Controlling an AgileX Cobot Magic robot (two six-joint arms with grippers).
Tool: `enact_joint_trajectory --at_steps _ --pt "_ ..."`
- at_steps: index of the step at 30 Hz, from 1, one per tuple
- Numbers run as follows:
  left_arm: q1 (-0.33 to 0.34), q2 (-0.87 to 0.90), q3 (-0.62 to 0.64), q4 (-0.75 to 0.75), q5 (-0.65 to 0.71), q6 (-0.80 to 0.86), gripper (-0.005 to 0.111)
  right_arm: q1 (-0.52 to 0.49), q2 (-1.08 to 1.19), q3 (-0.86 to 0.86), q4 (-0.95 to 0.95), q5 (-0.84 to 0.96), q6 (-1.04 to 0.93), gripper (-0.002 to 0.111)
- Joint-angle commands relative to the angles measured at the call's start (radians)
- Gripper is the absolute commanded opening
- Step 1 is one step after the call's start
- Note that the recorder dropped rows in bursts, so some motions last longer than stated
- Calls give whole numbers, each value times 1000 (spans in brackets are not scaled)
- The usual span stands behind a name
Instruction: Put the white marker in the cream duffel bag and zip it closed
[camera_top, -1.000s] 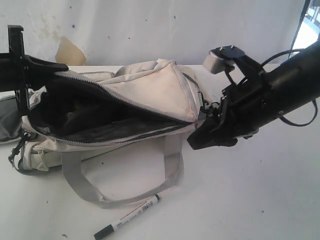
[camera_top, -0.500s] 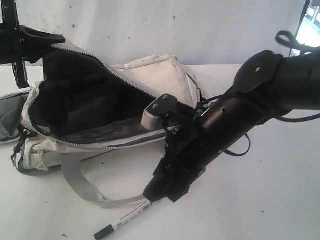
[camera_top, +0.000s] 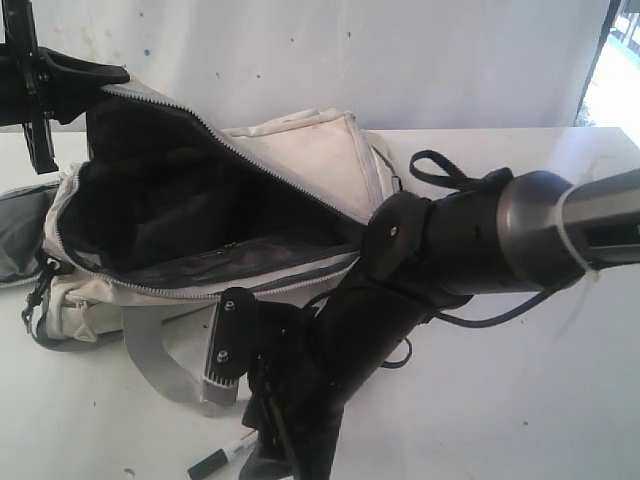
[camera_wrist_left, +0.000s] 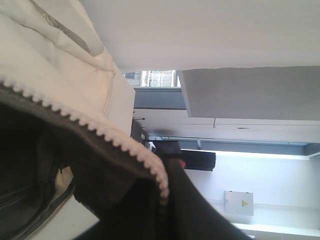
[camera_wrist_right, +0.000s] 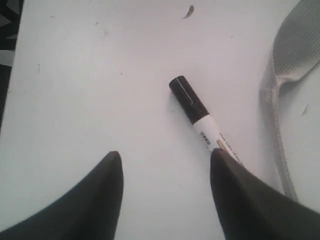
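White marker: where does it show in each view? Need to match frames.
Exterior: white marker at the bottom edge, mostly hidden by the right arm.
Left wrist: not in it.
Right wrist: white marker near centre, black cap visible.
Shared landmark: grey strap beside it.

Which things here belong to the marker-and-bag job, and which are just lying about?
Job: white marker, cream duffel bag, right hand open over the marker, left hand holding the bag's flap.
Lying about: grey fabric item beside the bag.
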Motion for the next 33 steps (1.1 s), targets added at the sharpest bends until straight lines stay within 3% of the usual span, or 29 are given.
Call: enact_joint_trajectory --at_steps 1,16,22,29,33 --pt "-5 -2 -8 -24 11 9 0 31 29 5 6 -126 -17 50" --pt "-5 -2 -8 -24 15 9 0 40 104 5 -1 -235 -17 48" --pt "-5 -2 -8 -24 15 9 0 40 104 5 -45 -237 -17 31" --pt "-5 -2 -8 -24 15 9 0 40 104 5 -78 -226 -13 23" --pt "-5 -2 -8 -24 15 9 0 40 104 5 -79 -179 -5 0"
